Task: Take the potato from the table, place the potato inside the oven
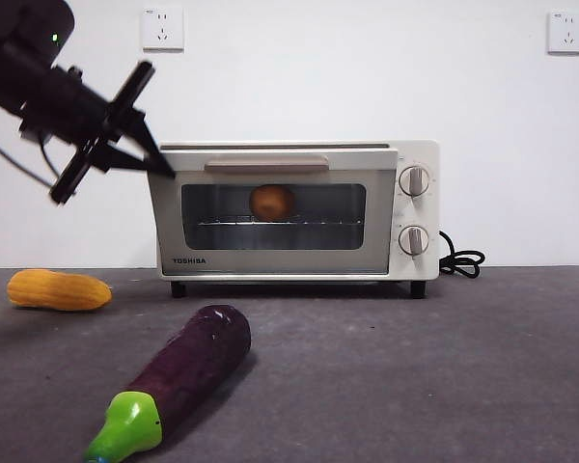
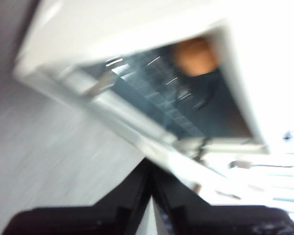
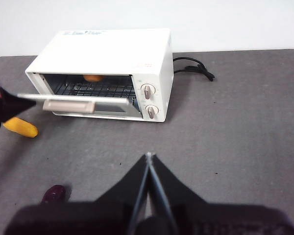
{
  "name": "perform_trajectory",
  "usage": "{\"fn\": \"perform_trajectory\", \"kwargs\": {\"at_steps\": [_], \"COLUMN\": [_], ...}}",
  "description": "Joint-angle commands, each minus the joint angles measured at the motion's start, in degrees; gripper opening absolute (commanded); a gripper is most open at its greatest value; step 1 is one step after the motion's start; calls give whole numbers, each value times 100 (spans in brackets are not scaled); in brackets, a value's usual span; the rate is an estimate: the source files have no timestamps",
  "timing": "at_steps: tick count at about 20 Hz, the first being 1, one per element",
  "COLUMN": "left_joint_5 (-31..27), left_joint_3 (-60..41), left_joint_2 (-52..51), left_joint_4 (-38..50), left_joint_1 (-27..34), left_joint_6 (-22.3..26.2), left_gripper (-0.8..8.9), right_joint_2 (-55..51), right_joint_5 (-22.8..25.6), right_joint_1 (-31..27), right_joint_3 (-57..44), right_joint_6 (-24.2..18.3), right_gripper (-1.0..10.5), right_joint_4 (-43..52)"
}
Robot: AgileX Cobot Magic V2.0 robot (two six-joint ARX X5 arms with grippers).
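Potato (image 1: 271,202) on rack inside oven (image 1: 420,164), door part-open. Left hand (image 1: 159,166) at door's upper corner, jaws together, nearer arm. Right hand (image 3: 148,155) together, hovering above worktop (image 3: 245,122), well apart.

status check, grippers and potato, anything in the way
Left gripper at oven door's upper left corner, shut, empty. Right gripper shut, waiting above table. Potato on oven rack, door partly open. Nothing blocking.

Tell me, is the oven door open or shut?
Partly open: the right wrist view shows the oven door swung out, with the potato inside on the rack.
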Motion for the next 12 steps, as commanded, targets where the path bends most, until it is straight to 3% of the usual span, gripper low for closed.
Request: {"fn": "perform_trajectory", "kwargs": {"at_steps": [1, 8, 12], "left_joint_5": [-109, -92, 282], "left_joint_3": [302, 1036, 1091], "left_joint_2": [-26, -26, -52], "left_joint_4": [92, -350, -492], "left_joint_1": [-15, -17, -17], "left_joint_6": [77, 293, 573], "left_gripper": [-6, -6, -6], "right_joint_2": [-11, -11, -11], "right_joint_5": [17, 20, 98], "right_joint_1": [7, 7, 7], "right_joint_3": [-35, -35, -35], "right_joint_6": [66, 61, 59], "right_gripper": [-2, -2, 1], "right_joint_4": [-125, -125, -125]}}
